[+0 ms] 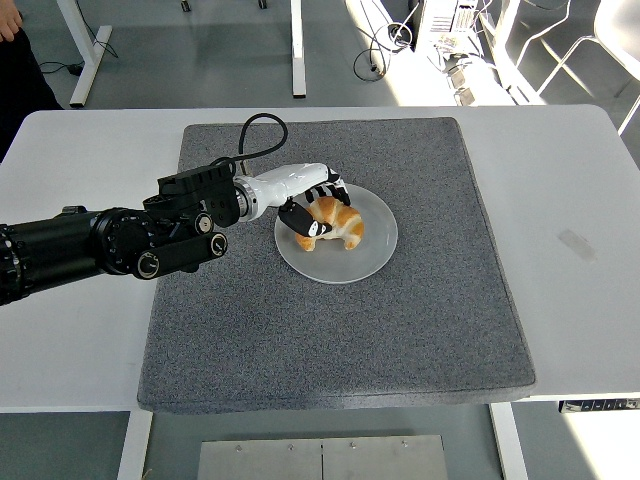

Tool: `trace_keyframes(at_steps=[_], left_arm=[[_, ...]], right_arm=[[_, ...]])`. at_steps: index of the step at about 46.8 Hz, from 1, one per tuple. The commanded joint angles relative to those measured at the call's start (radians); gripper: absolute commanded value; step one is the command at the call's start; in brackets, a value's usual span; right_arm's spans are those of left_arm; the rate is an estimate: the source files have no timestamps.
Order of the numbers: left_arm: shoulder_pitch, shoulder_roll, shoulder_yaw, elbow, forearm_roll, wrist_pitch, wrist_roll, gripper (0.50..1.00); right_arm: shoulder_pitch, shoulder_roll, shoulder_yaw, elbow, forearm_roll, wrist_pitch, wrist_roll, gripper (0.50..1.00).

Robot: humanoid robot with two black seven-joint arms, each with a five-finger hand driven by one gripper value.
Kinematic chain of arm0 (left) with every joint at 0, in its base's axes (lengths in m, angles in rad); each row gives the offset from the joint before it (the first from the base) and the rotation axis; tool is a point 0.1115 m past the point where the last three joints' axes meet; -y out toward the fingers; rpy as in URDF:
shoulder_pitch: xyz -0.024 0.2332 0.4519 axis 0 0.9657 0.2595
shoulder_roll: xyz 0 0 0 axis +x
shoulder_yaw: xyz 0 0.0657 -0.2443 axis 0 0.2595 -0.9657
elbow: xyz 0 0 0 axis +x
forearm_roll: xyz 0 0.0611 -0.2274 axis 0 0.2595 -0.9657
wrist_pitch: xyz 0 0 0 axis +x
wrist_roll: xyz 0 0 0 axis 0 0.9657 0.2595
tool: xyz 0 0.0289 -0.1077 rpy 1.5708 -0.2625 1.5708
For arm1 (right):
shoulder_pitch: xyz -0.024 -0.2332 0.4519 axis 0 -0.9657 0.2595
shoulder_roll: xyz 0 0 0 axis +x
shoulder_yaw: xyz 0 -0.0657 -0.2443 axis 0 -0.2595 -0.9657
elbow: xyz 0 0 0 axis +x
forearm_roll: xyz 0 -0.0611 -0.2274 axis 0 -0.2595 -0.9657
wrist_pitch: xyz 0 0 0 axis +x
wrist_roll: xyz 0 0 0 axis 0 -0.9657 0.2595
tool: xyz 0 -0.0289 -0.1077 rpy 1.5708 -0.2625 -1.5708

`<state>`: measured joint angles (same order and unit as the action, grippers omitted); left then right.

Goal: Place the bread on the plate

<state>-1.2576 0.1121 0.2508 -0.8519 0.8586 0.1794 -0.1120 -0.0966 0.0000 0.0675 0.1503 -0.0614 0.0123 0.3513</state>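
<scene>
A golden croissant point(340, 225) sits over the left-middle part of a round white plate point(372, 250) on a grey mat point(340, 330). My left hand point(318, 208) reaches in from the left, its black-tipped fingers point(338, 192) curled around the croissant's left side, and it holds the croissant low on the plate. Whether the croissant rests on the plate or hovers just above it, I cannot tell. The right arm is out of view.
The grey mat covers the middle of the white table point(590, 230). A black cable point(258, 132) loops up from my left wrist. A person's sleeve point(20, 70) shows at the top left corner, beyond the table.
</scene>
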Motion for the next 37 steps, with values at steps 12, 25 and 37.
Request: trace_keyframes(at_steps=[12,25,37], left_arm=[[0.011,-0.008,0.008,0.007,-0.003,-0.003,0.000,0.843],[0.001,-0.006,-0.019,0.005,-0.023,-0.003,0.000,0.930],[0.001,0.014,-0.205,0.005,-0.161,-0.001,-0.003,0.949]], right_arm=[[0.000,0.000,0.000,0.000,0.000,0.000,0.000,1.000],[0.000,0.000,0.000,0.000,0.000,0.000,0.000,1.000],[0.000,0.000,0.000,0.000,0.000,0.000,0.000,1.000]])
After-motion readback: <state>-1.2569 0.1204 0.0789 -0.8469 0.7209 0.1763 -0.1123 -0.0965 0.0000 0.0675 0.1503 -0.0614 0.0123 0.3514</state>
